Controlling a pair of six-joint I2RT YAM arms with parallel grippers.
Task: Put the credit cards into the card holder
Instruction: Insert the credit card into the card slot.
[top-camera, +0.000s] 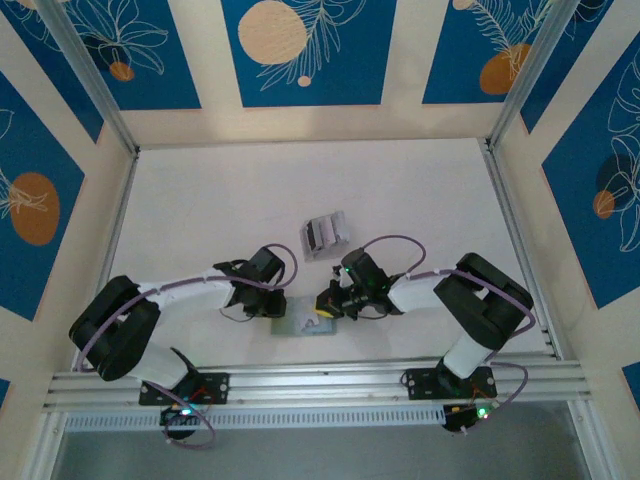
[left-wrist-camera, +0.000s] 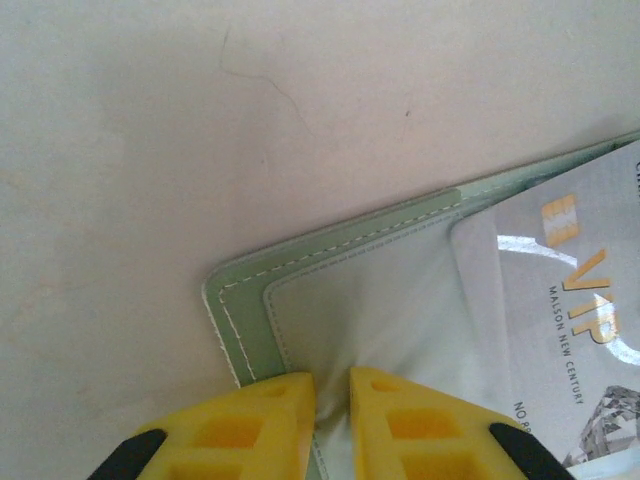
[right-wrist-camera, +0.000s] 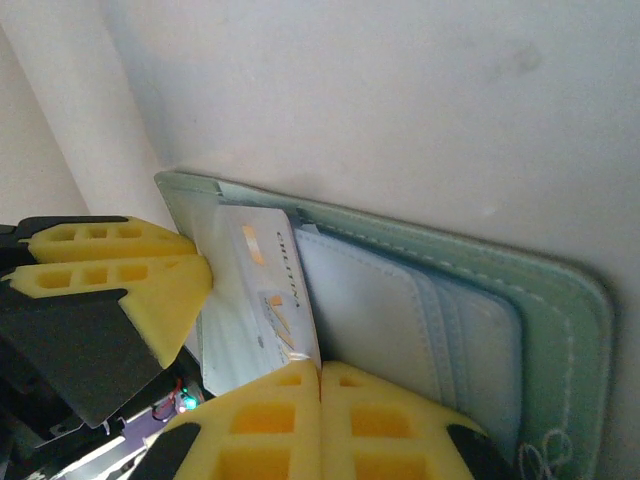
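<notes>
Nearest you, at the bottom of the left wrist view, your left jaws are nearly closed, nipping the puckered pale lining of the card holder (left-wrist-camera: 240, 300). The holder lies open on the surface (top-camera: 220, 200) between the two arms, low in the centre of the top view. That pinch is small, so if the lining slips free, I judge the pocket mouth will fall flat and block entry. Your right jaws are pressed together and appear to grip the near edge of the silver card (right-wrist-camera: 255, 300), which lies slanted across the pockets. If you push while it is skewed, a corner may snag the stitched rim, bow the card, or drag the whole holder. The two sets of jaws sit close together and could bump. Farther up the frame, the pale stack (top-camera: 325, 235) lies well apart.
</notes>
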